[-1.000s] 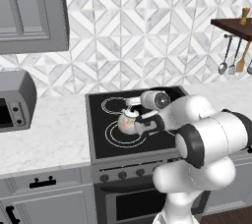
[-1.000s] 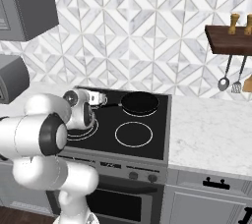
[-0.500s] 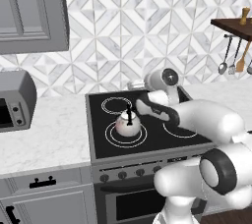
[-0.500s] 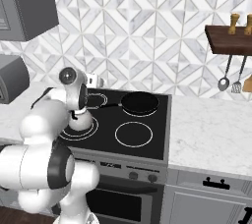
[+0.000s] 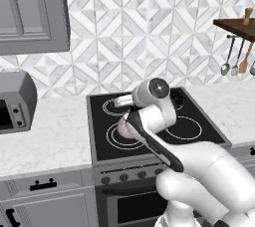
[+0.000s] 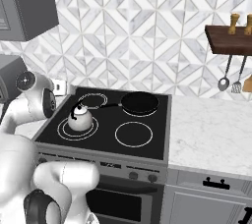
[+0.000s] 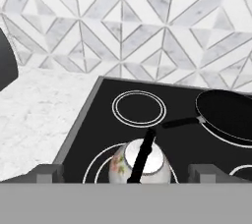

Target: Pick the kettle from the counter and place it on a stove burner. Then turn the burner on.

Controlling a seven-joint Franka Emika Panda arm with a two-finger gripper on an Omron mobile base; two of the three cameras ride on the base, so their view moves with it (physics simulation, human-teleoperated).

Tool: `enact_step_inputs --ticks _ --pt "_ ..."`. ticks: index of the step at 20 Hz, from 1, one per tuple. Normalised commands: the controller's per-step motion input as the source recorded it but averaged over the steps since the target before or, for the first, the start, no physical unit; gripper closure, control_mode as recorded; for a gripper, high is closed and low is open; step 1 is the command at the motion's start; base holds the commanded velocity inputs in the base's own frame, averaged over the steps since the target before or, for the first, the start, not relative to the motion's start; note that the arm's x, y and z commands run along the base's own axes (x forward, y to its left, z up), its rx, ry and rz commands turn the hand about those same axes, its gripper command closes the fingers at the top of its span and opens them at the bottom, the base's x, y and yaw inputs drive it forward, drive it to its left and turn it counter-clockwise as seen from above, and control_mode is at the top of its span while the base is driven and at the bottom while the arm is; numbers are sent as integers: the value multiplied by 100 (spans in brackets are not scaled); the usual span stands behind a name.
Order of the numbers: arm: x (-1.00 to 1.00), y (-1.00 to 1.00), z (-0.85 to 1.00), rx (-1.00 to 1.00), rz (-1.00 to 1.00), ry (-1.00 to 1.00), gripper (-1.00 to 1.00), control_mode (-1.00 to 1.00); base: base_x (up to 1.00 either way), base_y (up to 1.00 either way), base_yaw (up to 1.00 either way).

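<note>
Landmark: the large double-ring stove burner (image 6: 77, 127) at the front-left corner of the black cooktop (image 6: 142, 144).

Nearest: knob row (image 6: 133, 175) on the stove front, just below the cooktop's front edge. Burner not yet switched on, by my reading; no glow visible.

On the burner: the kettle (image 6: 79, 118) sits upright inside the rings, thin black handle up. In the hand view the kettle (image 7: 141, 161) lies between the two finger tips but apart from them. The gripper (image 7: 126, 173) has its jaws spread wide, pinching nothing.

Beyond the burner: smaller double-ring circle (image 7: 138, 106) behind it. To the right of that, frying pan (image 6: 140, 103), its handle pointing toward the kettle.

Further off: white marble surface (image 6: 211, 129) right of the cooktop; tiled wall behind.

Risks, as judged:
- Arm sweeping down toward the knobs could clip the kettle's tall handle and tip it or push it off the rings; the forearm hangs close over it in the left base view.
- Wrong knob turned would heat another circle, possibly the one under the pan.
- Open jaws may slip on a small knob.
</note>
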Motion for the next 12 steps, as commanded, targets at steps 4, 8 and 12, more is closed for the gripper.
enact_step_inputs --ticks 4,8,12 --pt "-100 100 -100 -12 6 -10 -100 -100 0 0 0" --pt "-100 91 -100 -16 0 -15 -100 -100 0 0 0" --pt "-100 63 -100 -3 0 -32 -100 -100 0 0 0"
